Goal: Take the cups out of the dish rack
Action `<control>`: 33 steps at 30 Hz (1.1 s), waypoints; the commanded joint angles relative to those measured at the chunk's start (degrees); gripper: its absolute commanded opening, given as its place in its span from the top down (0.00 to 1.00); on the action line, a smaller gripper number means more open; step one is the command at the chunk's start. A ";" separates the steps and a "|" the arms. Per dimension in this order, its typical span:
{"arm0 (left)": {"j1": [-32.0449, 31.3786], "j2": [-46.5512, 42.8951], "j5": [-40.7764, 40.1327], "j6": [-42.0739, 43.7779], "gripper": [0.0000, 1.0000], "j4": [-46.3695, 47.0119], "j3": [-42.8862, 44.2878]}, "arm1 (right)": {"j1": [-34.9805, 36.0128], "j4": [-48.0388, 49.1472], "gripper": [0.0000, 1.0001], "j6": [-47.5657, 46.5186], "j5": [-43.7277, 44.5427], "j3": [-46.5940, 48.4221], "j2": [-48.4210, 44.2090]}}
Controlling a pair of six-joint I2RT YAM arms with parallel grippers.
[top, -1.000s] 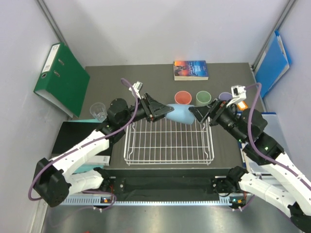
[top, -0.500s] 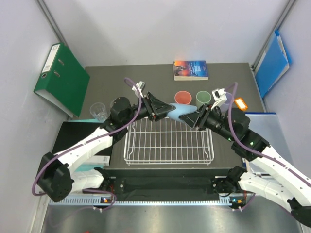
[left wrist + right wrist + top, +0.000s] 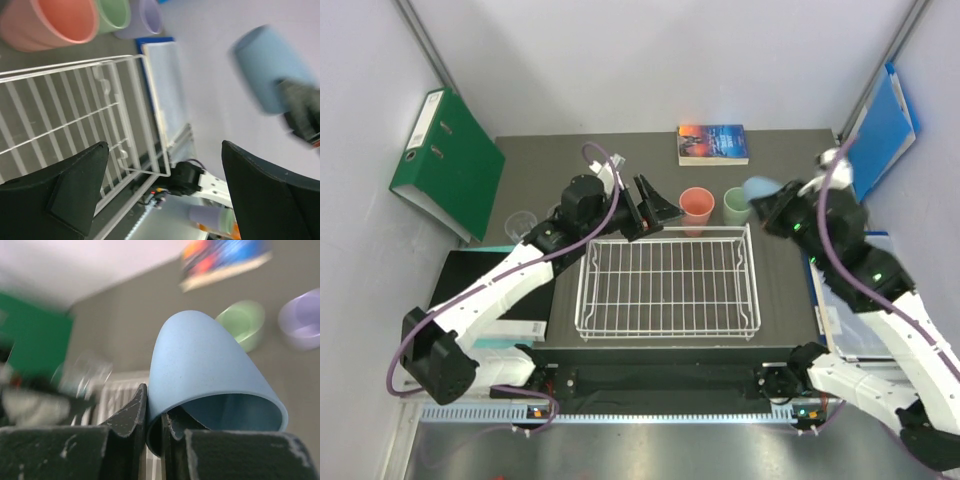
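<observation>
Matte blue cup [image 3: 200, 365] hangs in the air past the wire rack's [image 3: 666, 334] far right corner, its thin wall pinched between the right gripper's [image 3: 154, 410] jaws. Pink cup [image 3: 696, 207] and green cup [image 3: 737, 203] stand just behind the far rim. Left gripper [image 3: 655, 205] gapes wide there.

No legible text; book [image 3: 713, 144] cover print too small; binder [image 3: 448, 165] label blurred
</observation>
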 commanded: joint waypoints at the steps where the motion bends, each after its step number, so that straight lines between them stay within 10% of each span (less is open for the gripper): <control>1: 0.41 -1.45 -8.49 8.00 0.01 -13.58 2.69 | -17.21 -13.25 1.00 -6.03 6.14 11.95 8.11; 6: 0.32 0.83 -8.50 8.43 0.03 -19.39 2.95 | -20.17 -31.96 1.00 -0.58 12.75 18.64 25.44; 14: 0.32 2.77 -9.89 12.74 0.04 -26.60 4.89 | -19.99 -14.68 1.00 0.82 -5.82 -3.66 19.75; 33: 0.32 5.84 -10.60 14.50 0.04 -28.27 5.94 | -20.08 -14.24 1.00 -0.67 -3.18 4.92 41.28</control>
